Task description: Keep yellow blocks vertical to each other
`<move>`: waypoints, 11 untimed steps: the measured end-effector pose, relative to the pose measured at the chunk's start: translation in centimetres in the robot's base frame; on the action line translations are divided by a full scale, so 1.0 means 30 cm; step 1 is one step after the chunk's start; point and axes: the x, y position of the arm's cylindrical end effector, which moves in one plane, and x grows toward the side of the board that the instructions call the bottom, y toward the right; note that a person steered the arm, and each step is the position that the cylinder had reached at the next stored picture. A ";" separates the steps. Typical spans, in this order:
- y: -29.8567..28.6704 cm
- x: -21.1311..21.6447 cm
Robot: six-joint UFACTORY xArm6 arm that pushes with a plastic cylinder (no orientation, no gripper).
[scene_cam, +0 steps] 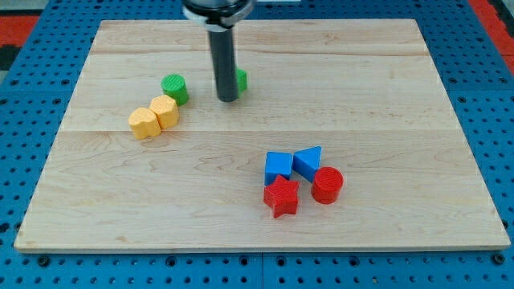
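Wooden board (pixel 385 72) was seen first, the rod's tip (pixel 228 99) planted near centre; no jaws exist, nothing held. Two yellow blocks (pixel 154 117) lay touching at left, beside a green cylinder (pixel 174 87), which a careless push could drag along. Another green block (pixel 240 79) was largely hidden behind the rod.

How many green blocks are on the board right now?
2: a green cylinder above the yellow blocks, and a green block mostly hidden behind my tip; its shape is unclear.
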 end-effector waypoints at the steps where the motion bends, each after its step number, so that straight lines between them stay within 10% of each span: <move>1: 0.052 0.030; 3: -0.033 0.210; 11: -0.403 0.194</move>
